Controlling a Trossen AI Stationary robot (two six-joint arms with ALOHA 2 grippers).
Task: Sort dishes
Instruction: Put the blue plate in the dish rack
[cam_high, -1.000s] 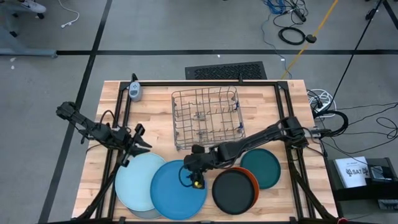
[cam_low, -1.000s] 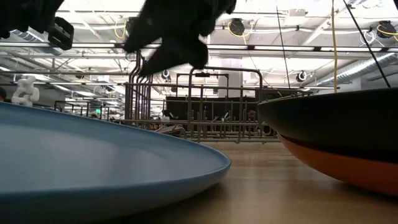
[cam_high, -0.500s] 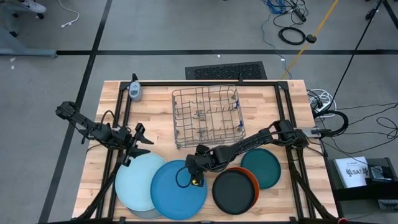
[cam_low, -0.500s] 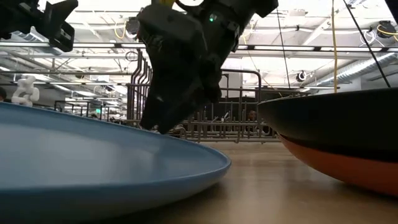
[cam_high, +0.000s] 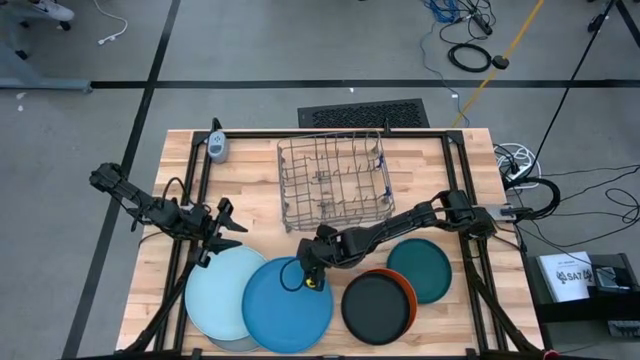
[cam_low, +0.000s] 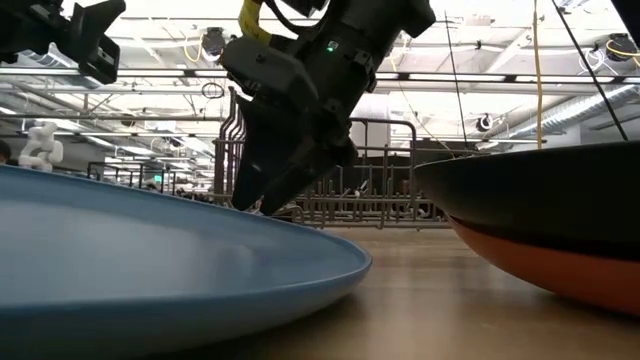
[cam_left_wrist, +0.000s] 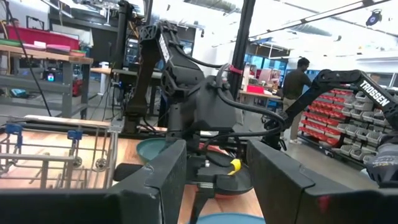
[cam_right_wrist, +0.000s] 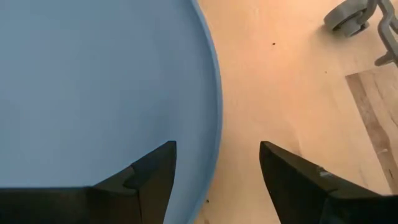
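A mid-blue plate (cam_high: 285, 310) lies flat on the table, overlapping a pale blue plate (cam_high: 215, 290) on its left. My right gripper (cam_high: 308, 280) is open and low at the mid-blue plate's far rim (cam_right_wrist: 214, 118). One finger stands over the plate and the other over the bare table. In the low view the gripper (cam_low: 265, 200) points down at the plate (cam_low: 150, 260). A black plate (cam_high: 375, 305) lies on an orange plate (cam_high: 405, 290), with a dark teal plate (cam_high: 425, 268) beside them. My left gripper (cam_high: 228, 225) is open above the table's left side. My right gripper's open fingers (cam_right_wrist: 149, 180) straddle the mid-blue plate's far rim from above, slanting down. I cannot tell whether they touch it. The plate lies flat on the table.
The grey wire dish rack (cam_high: 335, 185) stands at the table's far middle, just behind my right arm. A small white device (cam_high: 217, 146) lies at the far left. A person (cam_left_wrist: 297, 81) stands in the room beyond the table.
My right gripper has come down from above to the mid-blue plate's far rim and drawn a little toward the far edge. The dish rack has shifted slightly toward the far edge.
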